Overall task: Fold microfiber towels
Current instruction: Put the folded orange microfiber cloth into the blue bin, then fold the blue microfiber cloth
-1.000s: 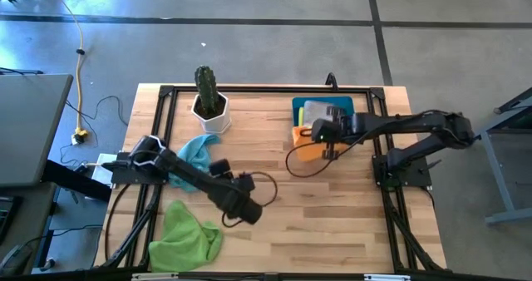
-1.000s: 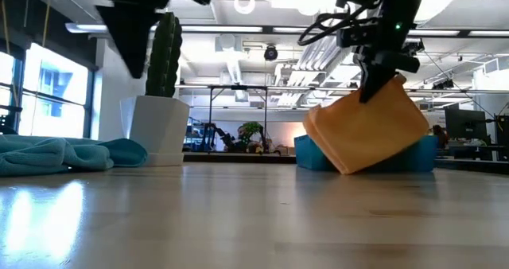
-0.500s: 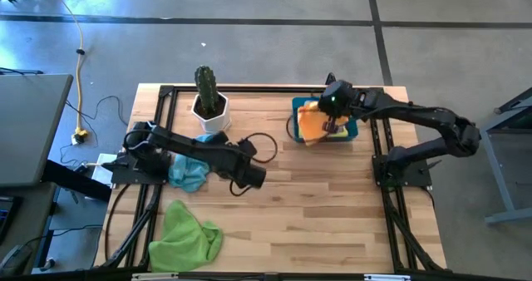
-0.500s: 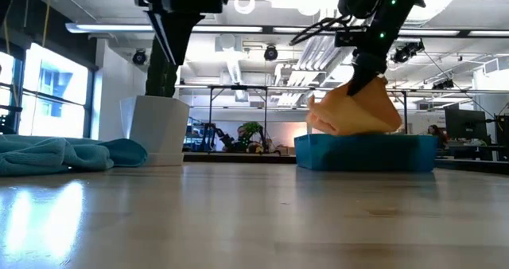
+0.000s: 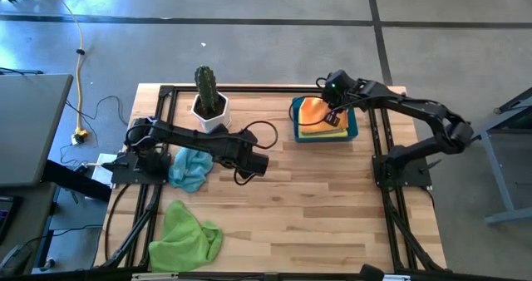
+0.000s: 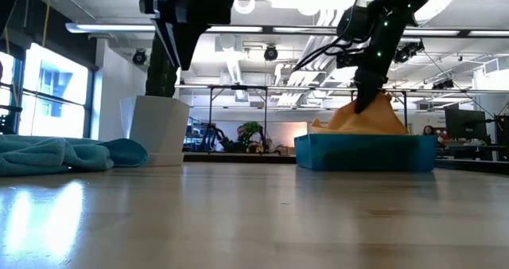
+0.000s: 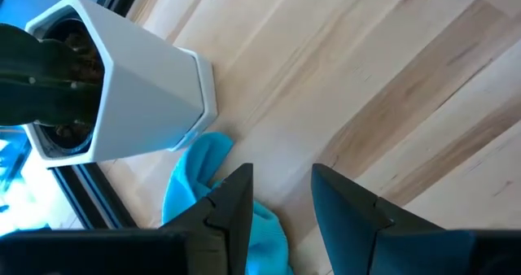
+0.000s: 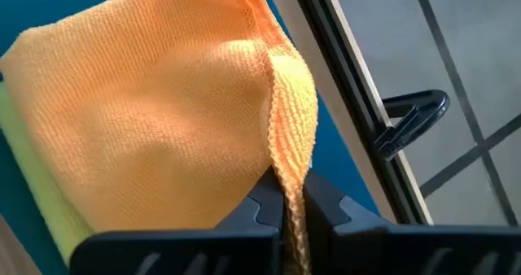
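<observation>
now the right tool (image 5: 330,115) reaches out long over the blue bin (image 5: 352,130) at the far right of the tabletop (image 5: 332,198). its fingers (image 8: 269,206) are pressed together, pinching the edge of the orange towel (image 5: 313,113), which lies in the bin on top of a yellow towel (image 5: 332,132). the left arm stretches low across the tabletop, bent at the elbow near the cactus pot (image 5: 209,107). the left tool (image 5: 256,163) hangs above bare wood with its fingers (image 7: 236,206) spread and nothing in them. the light blue towel (image 5: 191,166) lies crumpled beside that arm, and a lime green towel (image 5: 187,235) sits at the near left corner.
</observation>
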